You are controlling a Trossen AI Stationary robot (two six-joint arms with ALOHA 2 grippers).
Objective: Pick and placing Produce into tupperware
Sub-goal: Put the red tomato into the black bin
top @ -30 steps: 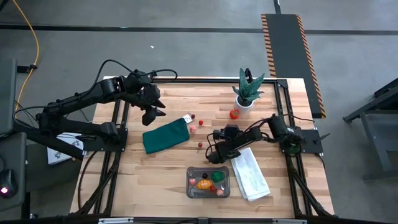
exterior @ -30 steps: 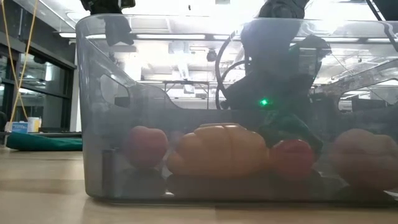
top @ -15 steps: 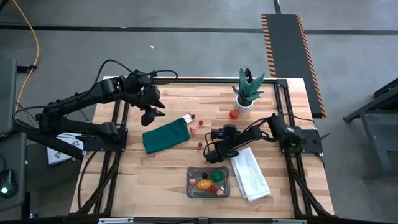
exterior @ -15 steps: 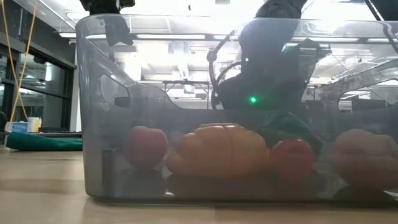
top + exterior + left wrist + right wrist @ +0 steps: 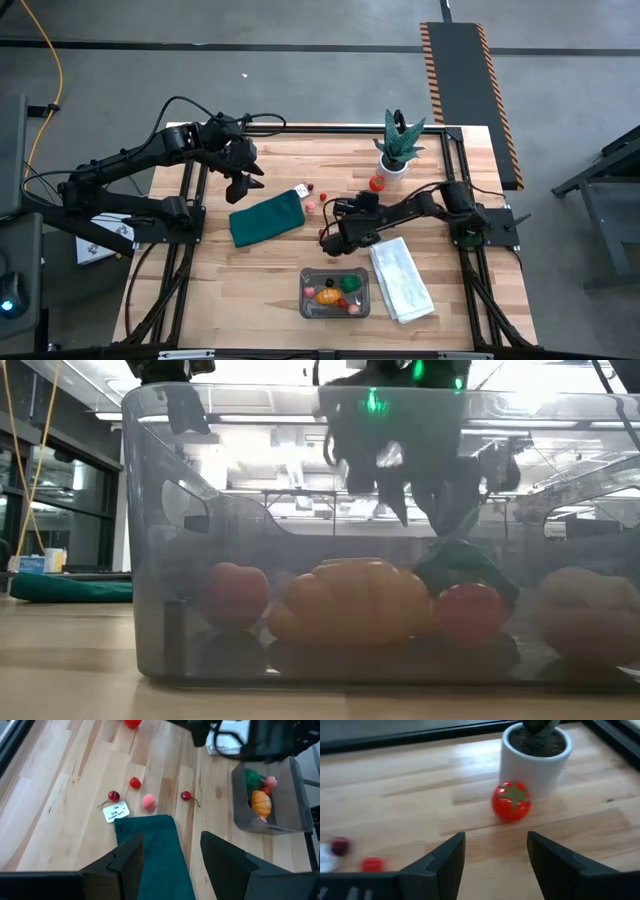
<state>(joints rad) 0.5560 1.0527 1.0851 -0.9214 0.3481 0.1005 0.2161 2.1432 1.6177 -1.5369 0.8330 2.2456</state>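
Note:
The tupperware [image 5: 335, 293], a clear greyish box near the front edge, holds an orange piece [image 5: 350, 600], red pieces [image 5: 238, 592] and a green one [image 5: 460, 570]. Loose produce lies mid-table: a tomato [image 5: 511, 801] beside the white pot, a pink piece [image 5: 148, 802], a strawberry [image 5: 135, 782] and cherries [image 5: 186, 795]. My right gripper [image 5: 328, 243] hangs open well beyond the tupperware's far side, holding nothing; its fingers [image 5: 495, 850] face the tomato. My left gripper [image 5: 172, 845] waits open above the dark green cloth's far end [image 5: 245, 185].
A dark green cloth [image 5: 267, 218] lies left of centre with a white tag [image 5: 116, 811] at its far corner. A folded white towel [image 5: 400, 282] lies right of the tupperware. A spiky potted plant [image 5: 398, 145] stands at the far right.
My right gripper has risen from low behind the tupperware and drawn a little toward the table's left and far side, staying open. In the low view it has gone from behind the produce up to just above it.

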